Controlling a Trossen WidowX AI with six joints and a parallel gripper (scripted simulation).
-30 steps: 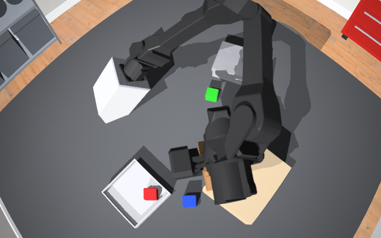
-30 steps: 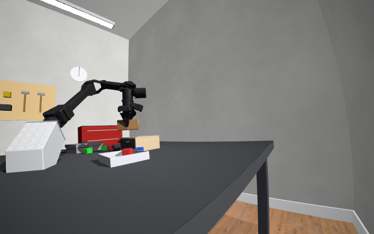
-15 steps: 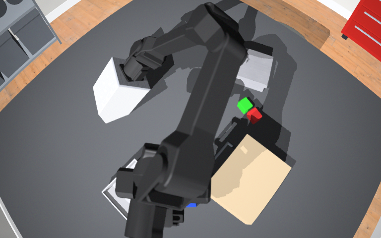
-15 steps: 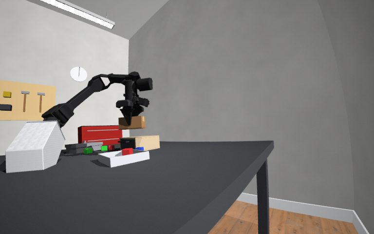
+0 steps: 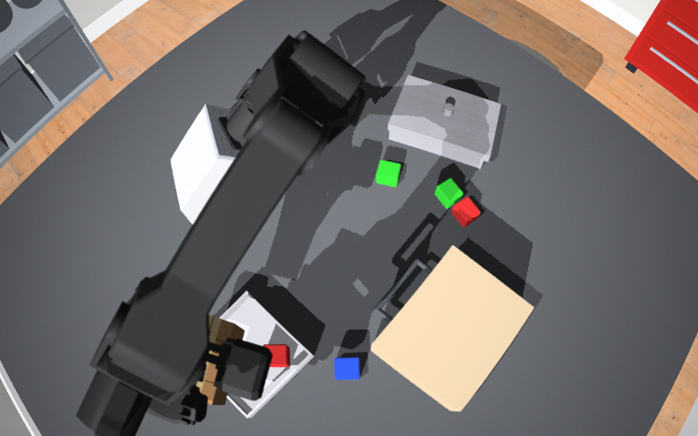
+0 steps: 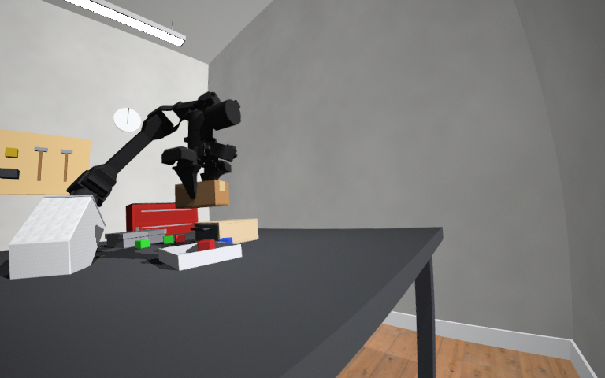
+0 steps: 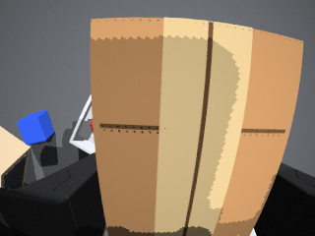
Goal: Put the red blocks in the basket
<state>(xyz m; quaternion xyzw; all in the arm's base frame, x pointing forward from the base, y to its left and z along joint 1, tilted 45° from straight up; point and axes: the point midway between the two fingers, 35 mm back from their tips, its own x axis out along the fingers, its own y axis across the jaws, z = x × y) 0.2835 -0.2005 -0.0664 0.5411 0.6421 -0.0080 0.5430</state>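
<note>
At lower left of the top view, the gripper (image 5: 218,367) (image 6: 202,189) is closed on a brown cardboard box (image 5: 212,388) (image 6: 200,194) (image 7: 197,128), held clear of the table (image 5: 329,406) (image 6: 250,312); the exterior view shows it raised, centre-left of frame; the white basket (image 5: 275,386) (image 6: 209,258) (image 7: 80,120) stands upright on the table, partly under the arm (image 5: 231,205) (image 6: 133,146) in the top view; one red block (image 5: 278,355) (image 6: 205,244) lies inside the basket.

Right of centre in the top view, a second red block (image 5: 465,212) (image 6: 180,238) lies outside the basket, just beside a green block (image 5: 448,193) (image 6: 168,239); another green block (image 5: 388,173) (image 6: 142,243) lies to their upper left; a blue block (image 5: 346,368) (image 6: 226,240) (image 7: 35,127) lies between basket and tan drawer unit (image 5: 453,329) (image 6: 239,230) (image 7: 11,149), lower right of frame; a grey lidded box (image 5: 443,115) (image 6: 134,236) sits at upper right; a white house-shaped object (image 5: 198,153) (image 6: 42,249) stands left of centre.

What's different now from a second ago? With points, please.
The arm has swung the cardboard box (image 5: 212,382) (image 6: 202,194) (image 7: 128,84) away from beside the tan drawer unit (image 5: 453,329) (image 6: 239,230) to above the white basket (image 5: 282,386) (image 6: 209,257). The gripper (image 6: 202,189) had it then and has it now. The blue block (image 5: 346,368) (image 6: 226,240) (image 7: 35,127) and the red one in the basket stayed put.
</note>
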